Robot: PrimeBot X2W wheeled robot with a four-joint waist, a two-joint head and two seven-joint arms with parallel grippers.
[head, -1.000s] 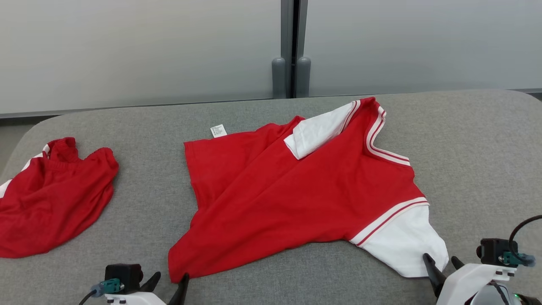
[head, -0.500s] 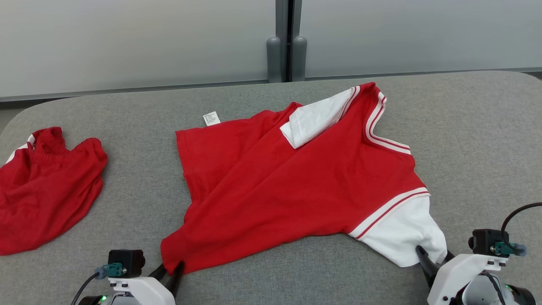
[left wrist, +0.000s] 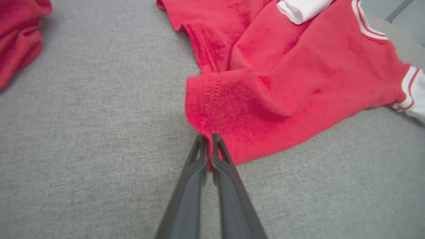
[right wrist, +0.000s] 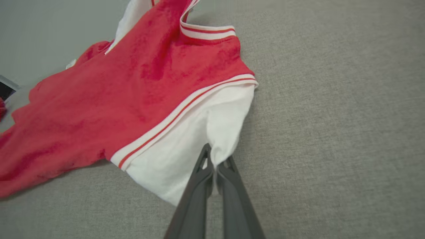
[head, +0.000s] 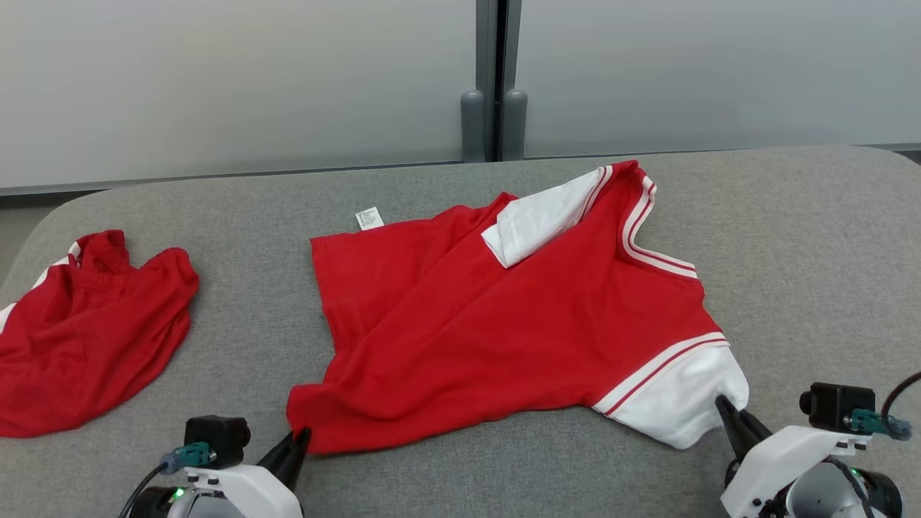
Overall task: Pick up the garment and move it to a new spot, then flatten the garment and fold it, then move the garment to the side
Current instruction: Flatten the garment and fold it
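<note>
The garment point(head: 504, 324) is a red T-shirt with white sleeves and striped trim, spread crumpled over the middle of the grey table point(head: 813, 237). My left gripper point(head: 301, 434) is shut on its near red hem corner point(left wrist: 207, 132), which is slightly lifted and bunched. My right gripper point(head: 721, 403) is shut on the edge of the near white sleeve point(right wrist: 219, 146). The other white sleeve point(head: 540, 219) lies folded over the red chest near the far side. A small white label point(head: 369, 219) sticks out at the far hem.
A second crumpled red garment point(head: 86, 331) lies at the table's left edge, also at the left wrist view's corner point(left wrist: 18, 36). Grey wall panels with a dark vertical post point(head: 493, 79) stand behind the table. Bare cloth surface lies right of the shirt.
Both grippers went from open to shut, pinching the hem corner and the white sleeve edge. The pinched cloth has drawn up and bunched slightly. The head camera shifted a little.
</note>
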